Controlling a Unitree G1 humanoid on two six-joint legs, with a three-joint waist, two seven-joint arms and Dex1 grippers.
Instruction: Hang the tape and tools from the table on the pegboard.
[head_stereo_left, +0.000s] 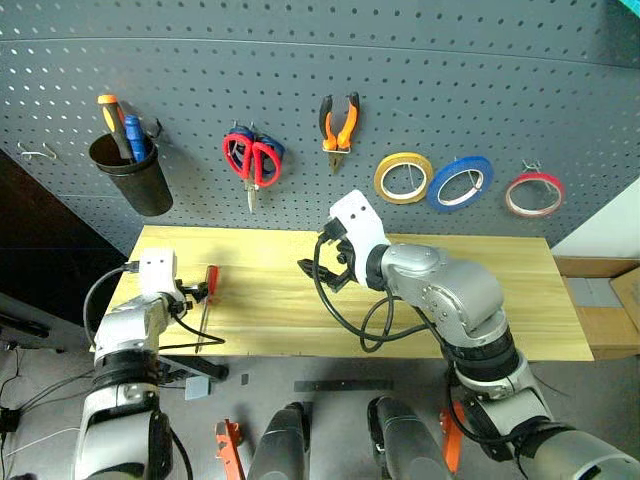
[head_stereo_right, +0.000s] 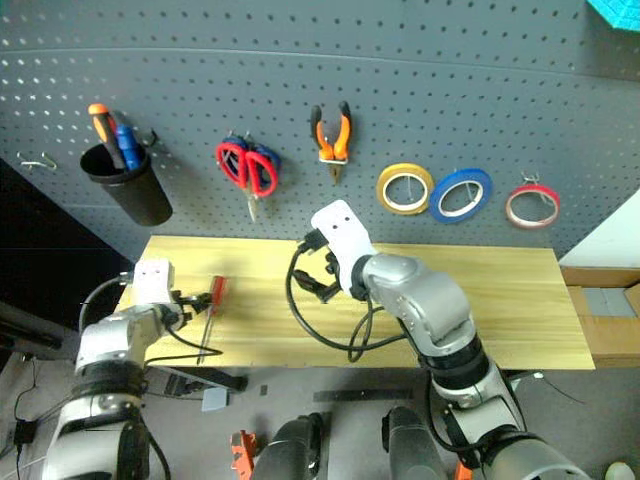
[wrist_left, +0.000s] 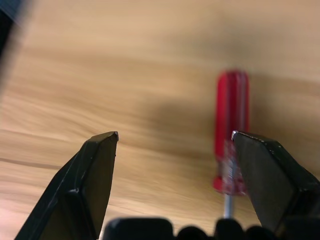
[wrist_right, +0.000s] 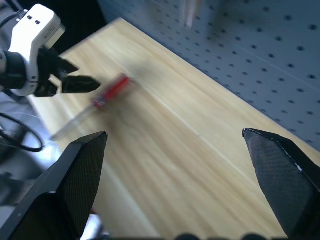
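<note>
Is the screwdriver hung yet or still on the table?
On the table: the screwdriver lies flat by the open left gripper.

I've got a black cup (head_stereo_left: 132, 176) hanging at the board's left end, holding an orange-handled tool (head_stereo_left: 110, 115) and a blue-handled one (head_stereo_left: 136, 136). Over to the right hang a yellow tape roll (head_stereo_left: 403, 177) and a red tape roll (head_stereo_left: 533, 194).

Even bright light, soft shadows, wrist views seemingly motion-blurred
</note>
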